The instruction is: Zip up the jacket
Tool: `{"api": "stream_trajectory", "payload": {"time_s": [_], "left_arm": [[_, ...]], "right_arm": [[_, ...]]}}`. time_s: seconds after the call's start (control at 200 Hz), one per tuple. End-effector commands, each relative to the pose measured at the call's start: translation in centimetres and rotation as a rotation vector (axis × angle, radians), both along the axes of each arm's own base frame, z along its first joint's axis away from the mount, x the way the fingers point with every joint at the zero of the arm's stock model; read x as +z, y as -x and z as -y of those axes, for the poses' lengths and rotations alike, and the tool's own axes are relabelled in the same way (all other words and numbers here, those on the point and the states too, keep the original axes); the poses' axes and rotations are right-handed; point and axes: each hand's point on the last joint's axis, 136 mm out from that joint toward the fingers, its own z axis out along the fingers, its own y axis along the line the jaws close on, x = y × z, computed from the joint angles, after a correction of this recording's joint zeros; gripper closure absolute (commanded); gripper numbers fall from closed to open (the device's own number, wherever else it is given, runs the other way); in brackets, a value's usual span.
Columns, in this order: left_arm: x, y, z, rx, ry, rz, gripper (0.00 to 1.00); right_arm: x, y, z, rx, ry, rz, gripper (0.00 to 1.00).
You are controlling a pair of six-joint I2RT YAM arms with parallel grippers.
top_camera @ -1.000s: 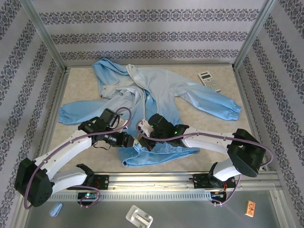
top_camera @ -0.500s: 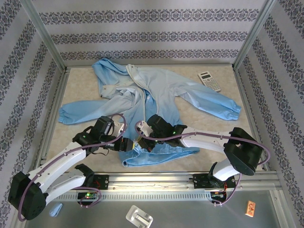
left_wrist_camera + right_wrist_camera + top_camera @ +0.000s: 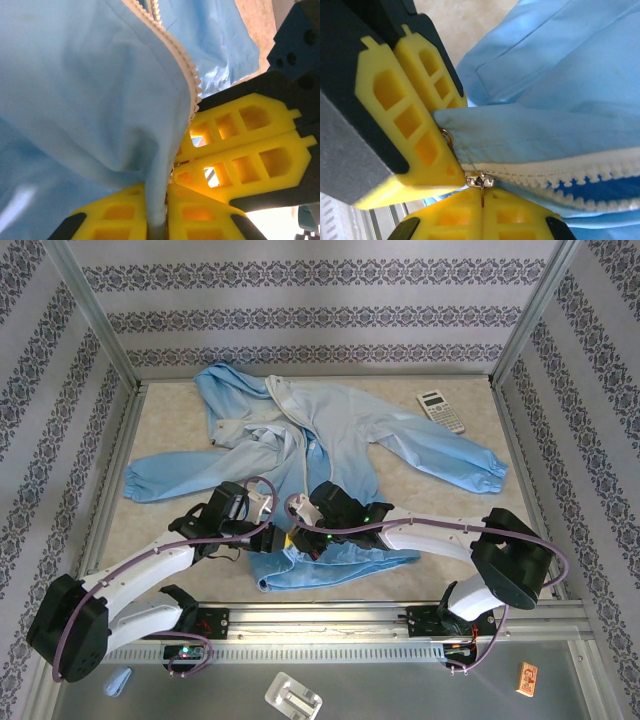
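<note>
From above, my left claw has come back beside my right claw at the jacket's near hem on the table; left wrist, it has just clamped the fabric by the zipper; right wrist, the right claw pinches the slider, so I judge the pull can start.

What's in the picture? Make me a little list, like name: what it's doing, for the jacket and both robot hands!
jacket: light blue, spread on the table, hood toward the far wall
left gripper: shut on the jacket's fabric at the bottom hem, beside the zipper
right gripper: shut on the zipper pull, at the near hem
zipper teeth: white, running away from the pull
grippers together: fingertips almost meeting at the hem
calculator: far right corner, away from both grippers
</note>
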Motion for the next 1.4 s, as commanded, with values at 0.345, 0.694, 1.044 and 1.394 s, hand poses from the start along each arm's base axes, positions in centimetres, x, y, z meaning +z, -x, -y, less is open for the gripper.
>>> {"api": "stream_trajectory", "payload": {"time_s": [0.345, 0.694, 1.044, 1.394], "left_arm": [[-0.2, 2.5, -1.7, 0.084, -0.004, -0.058, 1.0], [-0.5, 3.8, -2.3, 0.112, 0.005, -0.087, 1.0], [-0.2, 4.8, -1.8, 0.088, 0.012, -0.107, 1.0], [-0.9, 5.0, -2.2, 0.11, -0.005, -0.118, 1.0]], "right_arm": [[1.3, -2.6, 1.2, -0.196, 0.015, 0.077, 1.0], [1.8, -4.5, 1.5, -0.273, 0.063, 0.127, 1.0], [2.3, -6.6, 2.9, -0.333, 0.099, 0.14, 1.0], [2.0, -10.0, 3.4, -0.376, 0.108, 0.143, 1.0]]}}
